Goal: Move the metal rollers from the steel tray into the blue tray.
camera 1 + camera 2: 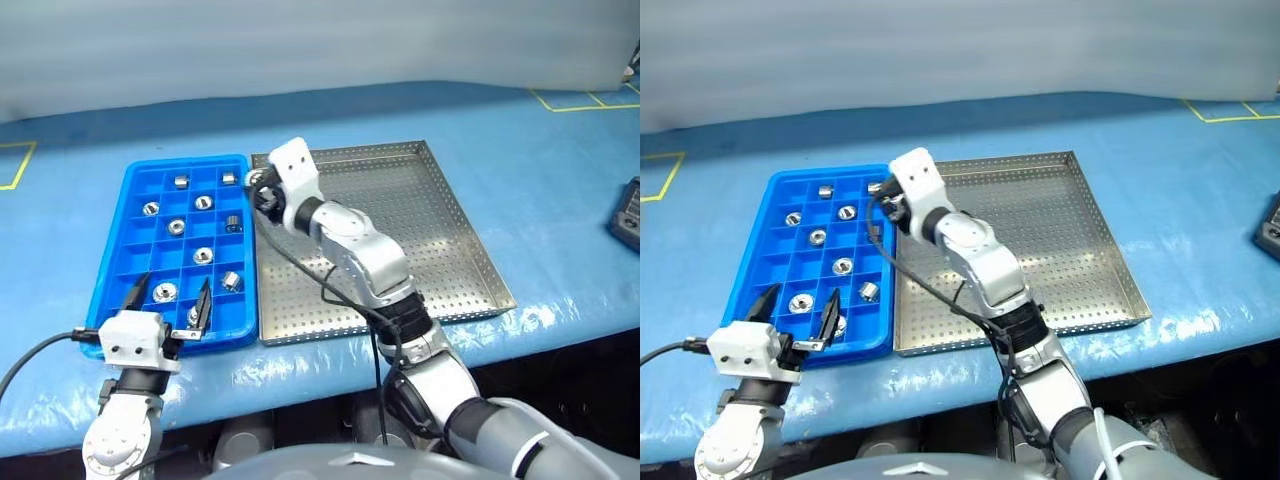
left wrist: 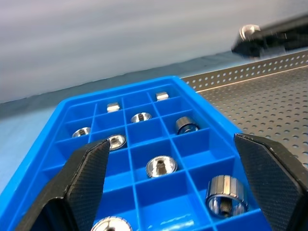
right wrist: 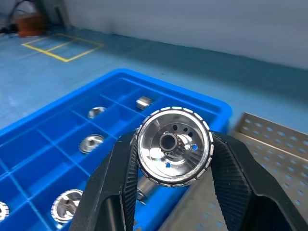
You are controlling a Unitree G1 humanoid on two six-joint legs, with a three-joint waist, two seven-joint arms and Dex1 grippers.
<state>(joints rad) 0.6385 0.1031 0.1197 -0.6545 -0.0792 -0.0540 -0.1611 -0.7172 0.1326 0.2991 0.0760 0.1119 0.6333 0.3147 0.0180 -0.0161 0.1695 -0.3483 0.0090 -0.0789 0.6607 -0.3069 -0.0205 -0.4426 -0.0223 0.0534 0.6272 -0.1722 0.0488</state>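
Nearest, the left gripper (image 1: pixel 170 297) hangs spread wide over the near end of the bright blue plastic grid tray (image 1: pixel 115 268), its black fingers (image 2: pixel 84 178) cross-hatched. Shiny ring-shaped metal rollers (image 1: pixel 203 256) sit in separate square cells. Farther on, the right gripper (image 3: pixel 174 159) pinches one ribbed silver roller (image 3: pixel 174 146) — bore facing the wrist camera — above the seam where the blue tray meets the perforated steel tray (image 1: pixel 440 240).

The worktop (image 1: pixel 560 190) is covered in blue sheeting marked with yellow tape lines (image 1: pixel 580 100). The blue tray (image 1: pixel 120 215) and the steel tray (image 1: pixel 440 230) are set directly on it, side by side and touching. A dark device (image 1: pixel 626 212) is seen near the right edge.
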